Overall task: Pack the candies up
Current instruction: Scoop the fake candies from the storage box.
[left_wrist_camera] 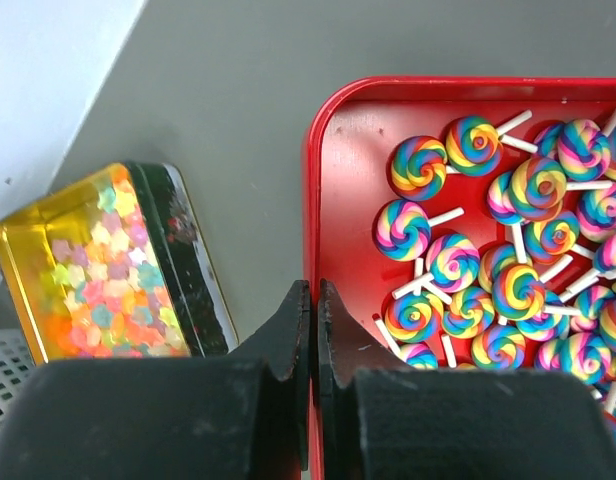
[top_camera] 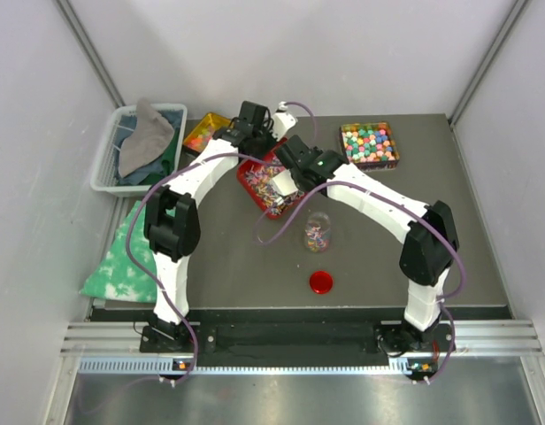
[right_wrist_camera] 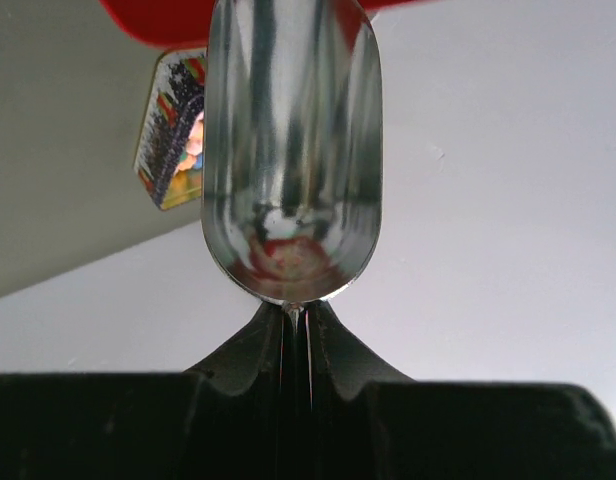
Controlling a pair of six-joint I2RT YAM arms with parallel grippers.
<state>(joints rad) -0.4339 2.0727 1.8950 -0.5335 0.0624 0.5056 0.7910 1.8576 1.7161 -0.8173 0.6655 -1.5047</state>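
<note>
left tool (left_wrist_camera: pixel 310 310): jaws pinched fully together right on the left wall of the red tray (left_wrist_camera: pixel 340 200); you can see a strip of red between the fingers, so it's got the tray by its edge
right tool (right_wrist_camera: pixel 294 318): closed tight on the thin handle end of a shiny metal scoop (right_wrist_camera: pixel 288 150), with the scoop's bowl pointing away from the wrist
lollipop candies (left_wrist_camera: pixel 518 290): tiny rainbow swirls on white sticks, piled in the red tray, mostly on the side away from the left tool
star candies (left_wrist_camera: pixel 88 280): little pastel and orange pieces filling a gold tin (left_wrist_camera: pixel 188 250) that sits just left of the red tray, not touching it
ball candies (top_camera: pixel 370 144): round multicoloured ones packed into a square tin (top_camera: pixel 370 166) at the far right of the counter (top_camera: pixel 228 257)
jar (top_camera: pixel 317 221): clear, upright, nearer the arm bases than the tray, with a few candies at the bottom
red lid (top_camera: pixel 322 282): flat on the counter, just in front of the jar
off to the left: a basket (top_camera: pixel 109 150) with a grey cloth (top_camera: pixel 147 133) in it and a green cloth (top_camera: pixel 113 261) on the counter
</note>
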